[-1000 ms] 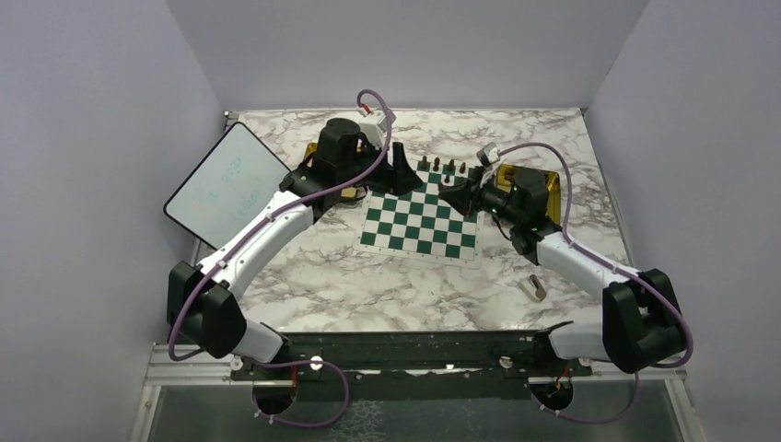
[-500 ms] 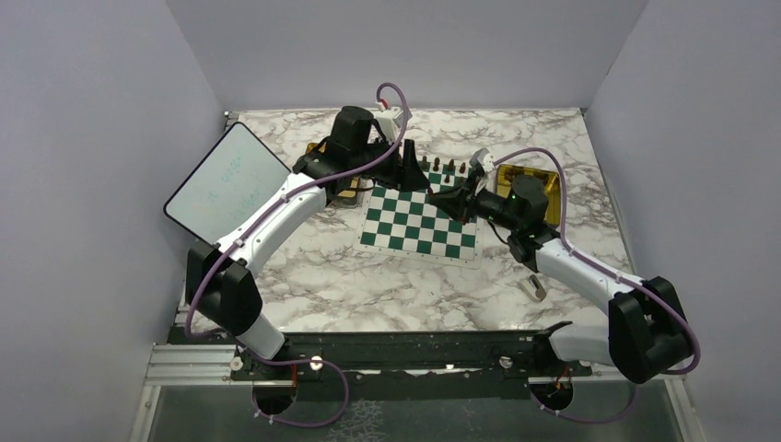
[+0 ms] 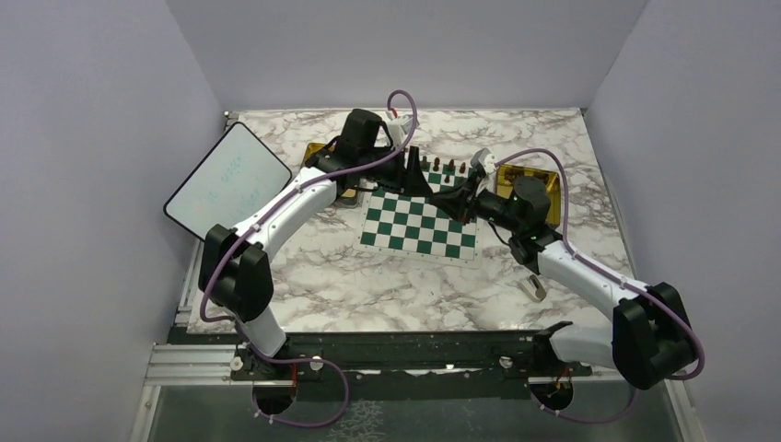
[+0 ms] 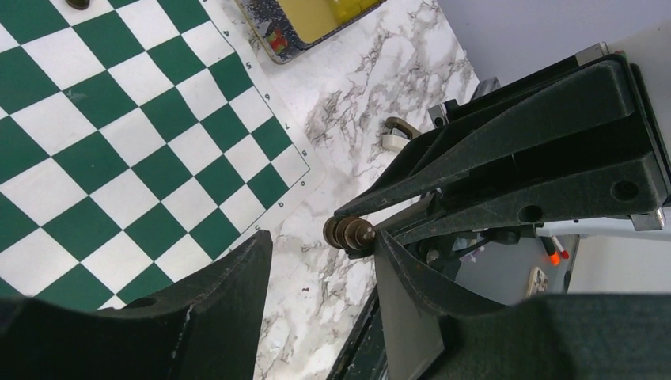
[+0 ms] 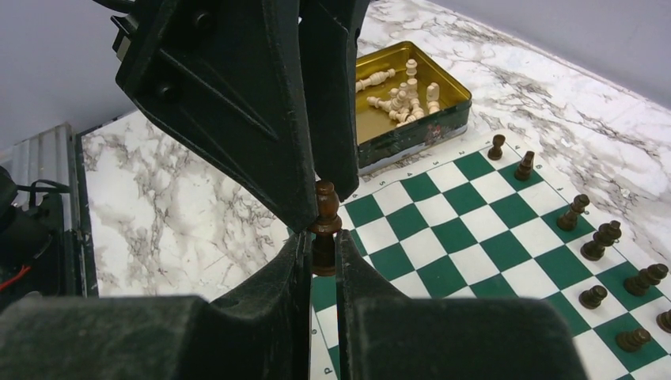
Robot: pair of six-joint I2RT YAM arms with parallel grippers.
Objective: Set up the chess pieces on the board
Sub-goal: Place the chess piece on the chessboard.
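The board (image 3: 419, 221) lies mid-table, green and white. My right gripper (image 3: 453, 196) hovers over its far right part, shut on a dark brown chess piece (image 5: 324, 229) held by its base. My left gripper (image 3: 422, 175) meets it from the left and is open. Its fingers (image 5: 237, 119) stand either side of the piece's head. In the left wrist view the piece (image 4: 348, 233) sits close to the right finger of my left gripper (image 4: 320, 237), with a wide gap to the other. Several dark pieces (image 5: 601, 237) stand along the board's far edge (image 3: 444, 167).
A gold tin (image 5: 403, 87) with several cream pieces sits left of the board, and another gold tin (image 3: 543, 184) sits at its right. A white tablet (image 3: 226, 180) leans at the left edge. A small grey block (image 3: 534, 287) lies near the right arm.
My left arm has moved slightly closer to the right gripper, and its jaws have narrowed around the held piece. The right gripper shifted slightly left, still gripping.
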